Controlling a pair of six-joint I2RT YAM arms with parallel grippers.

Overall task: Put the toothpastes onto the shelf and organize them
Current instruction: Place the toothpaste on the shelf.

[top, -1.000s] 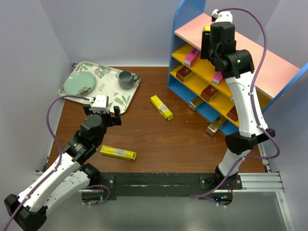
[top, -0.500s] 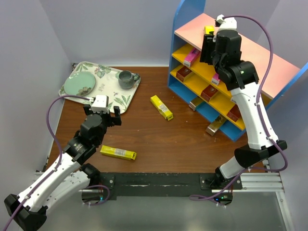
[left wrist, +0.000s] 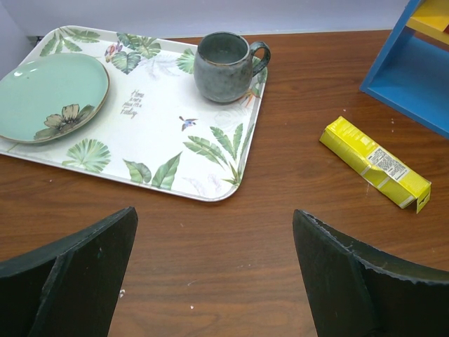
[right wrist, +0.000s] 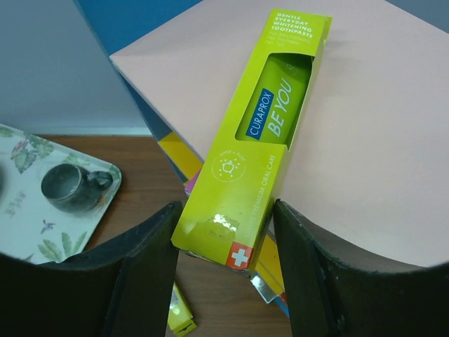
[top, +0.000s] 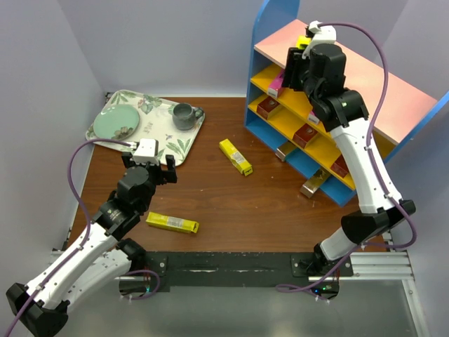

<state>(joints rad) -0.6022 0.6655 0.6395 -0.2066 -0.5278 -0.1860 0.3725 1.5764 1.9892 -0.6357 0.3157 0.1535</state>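
Note:
My right gripper (right wrist: 226,208) is shut on the near end of a yellow-green toothpaste carton (right wrist: 267,137). The carton's far end lies over the pale pink top board (right wrist: 365,119) of the shelf (top: 365,78), near its left end. Two yellow toothpastes lie on the table, one in the middle (top: 235,156) and one near the left arm (top: 172,222). Pink (top: 279,83) and dark red (top: 267,107) cartons sit on the orange boards. My left gripper (left wrist: 214,225) hangs open and empty above bare table, just short of the tray.
A floral tray (left wrist: 154,119) at the back left carries a grey mug (left wrist: 224,67) and a green plate (left wrist: 49,95). Two gold cartons (top: 313,182) lie on the blue bottom board of the shelf. Grey walls enclose the table.
The right wrist has shifted a little along the top board with the carton still in its grip. The left arm has not moved.

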